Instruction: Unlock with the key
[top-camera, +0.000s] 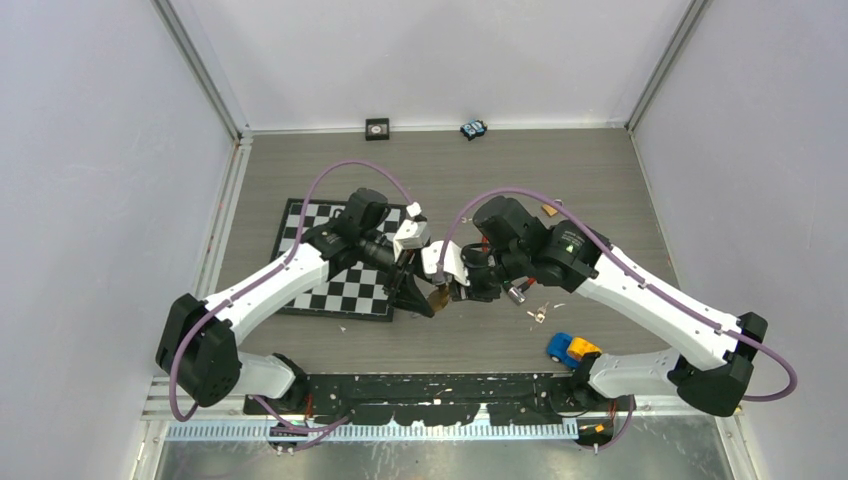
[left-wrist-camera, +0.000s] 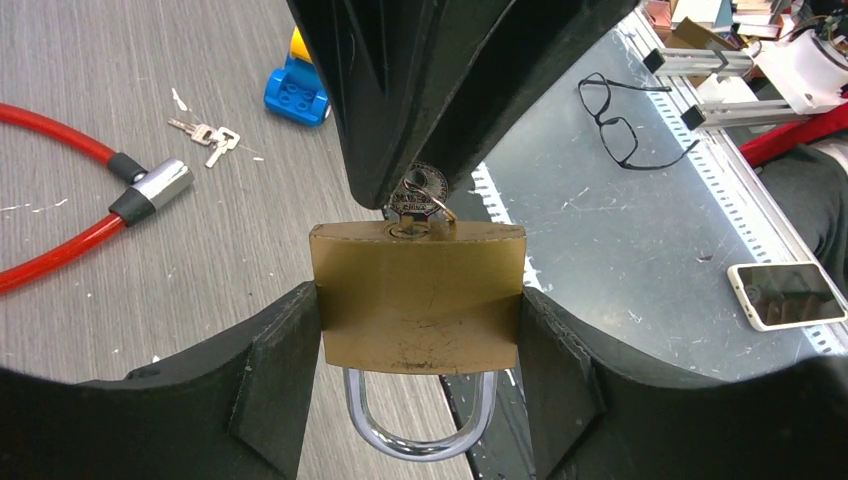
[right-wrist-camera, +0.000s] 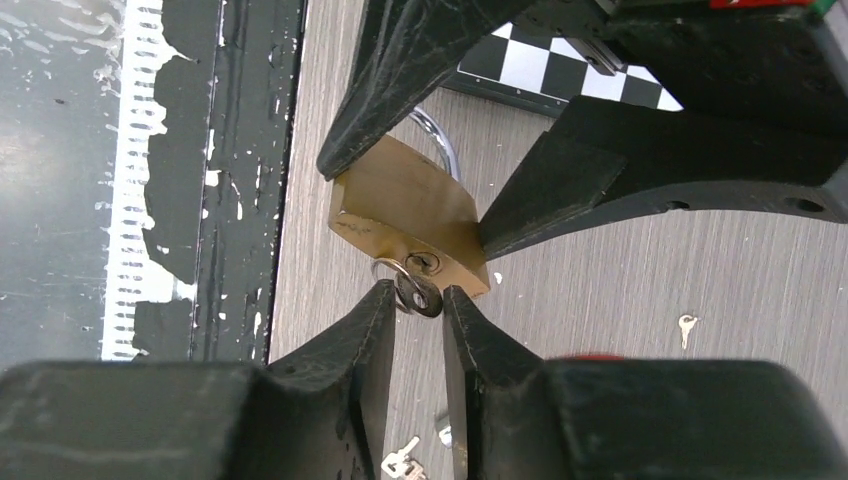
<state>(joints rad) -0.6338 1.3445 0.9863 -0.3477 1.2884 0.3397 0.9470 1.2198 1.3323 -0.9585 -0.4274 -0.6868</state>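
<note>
Two sets of fingers meet well above the counter (top-camera: 520, 170), back from its near edge and between the two arms. The left fingers (left-wrist-camera: 275, 385) are clamped on the flat sides of a brass padlock (left-wrist-camera: 420, 300), one pad on each side. They hold it clear of the surface with its shackle (left-wrist-camera: 420, 440) pointing back toward the left wrist and its keyway face turned to the other arm.

The right fingers (right-wrist-camera: 355, 350) are drawn in to a narrow gap and pinch the head of the key (right-wrist-camera: 420, 297). The key sits right at the keyway face. How far the blade is in, I cannot tell.

The padlock hangs over the wood surface, well back from the black strip (right-wrist-camera: 250, 150) that runs along the front edge, so plenty of room is left on that side.

To the left, the checkered mat (top-camera: 330, 280) lies under the left arm, its near corner close to the padlock. To the right lie some loose keys (top-camera: 537, 315) and, nearer the edge, a blue and yellow toy car (top-camera: 570, 349). A red cable lock (left-wrist-camera: 160, 187) lies on the wood just under the right wrist.

The far half of the counter is open up to the back wall, where two small objects (top-camera: 377, 127) sit at the edge.
</note>
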